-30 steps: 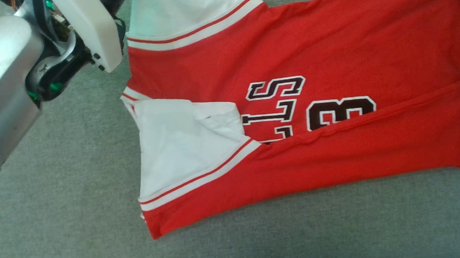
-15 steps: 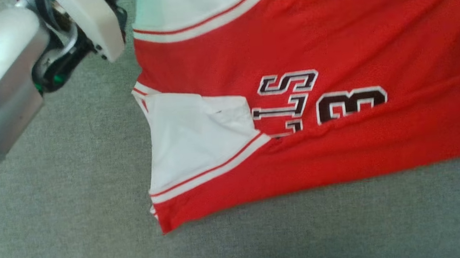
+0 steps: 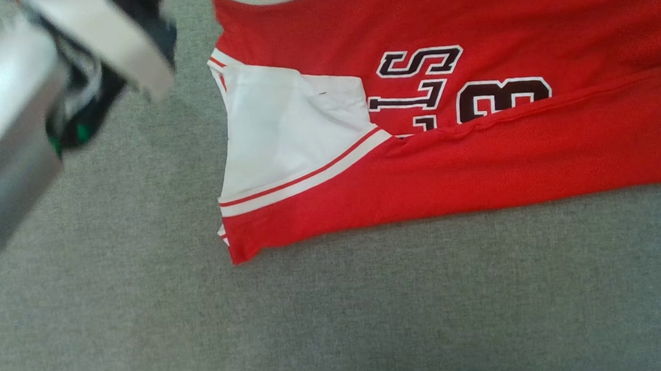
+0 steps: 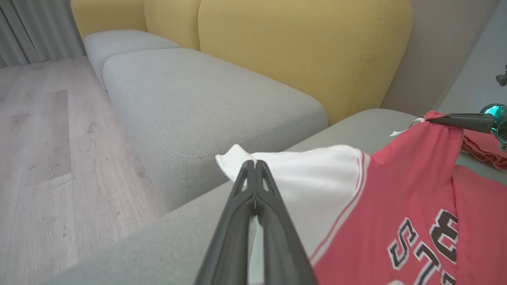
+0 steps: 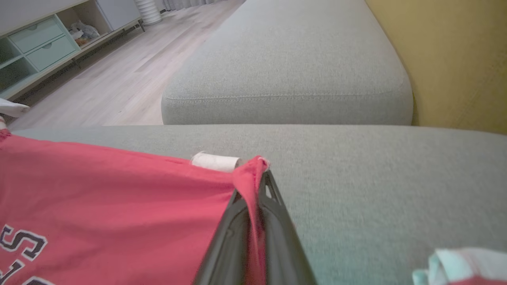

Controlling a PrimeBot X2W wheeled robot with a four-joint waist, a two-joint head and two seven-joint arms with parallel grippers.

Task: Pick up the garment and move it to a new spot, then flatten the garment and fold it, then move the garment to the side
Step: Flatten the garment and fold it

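Observation:
The garment (image 3: pixel 480 157) is a red jersey with white sleeves and dark lettering, spread on a grey sofa seat. Its near long edge is folded over the lettering. In the left wrist view my left gripper (image 4: pixel 253 163) is shut on the tip of a white sleeve (image 4: pixel 317 178), held just above the seat. In the right wrist view my right gripper (image 5: pixel 262 171) is shut on a bunched red corner of the garment (image 5: pixel 119 198). That same gripper (image 4: pixel 439 118) also appears at the right of the left wrist view, pinching the raised corner. My left forearm (image 3: pixel 5 115) is blurred at the upper left.
The grey seat cushion (image 3: pixel 374 310) reaches well below and left of the jersey. A neighbouring grey cushion (image 4: pixel 198 103) and yellow backrests (image 4: pixel 301 51) lie beyond it, with wooden floor (image 4: pixel 47 138) past the seat's edge. A cabinet with drawers (image 5: pixel 39 43) stands across the floor.
The whole head picture has shifted, so the jersey now sits higher in it and its upper sleeve runs off the top. The left arm is now blurred. The right gripper's jaws have shut.

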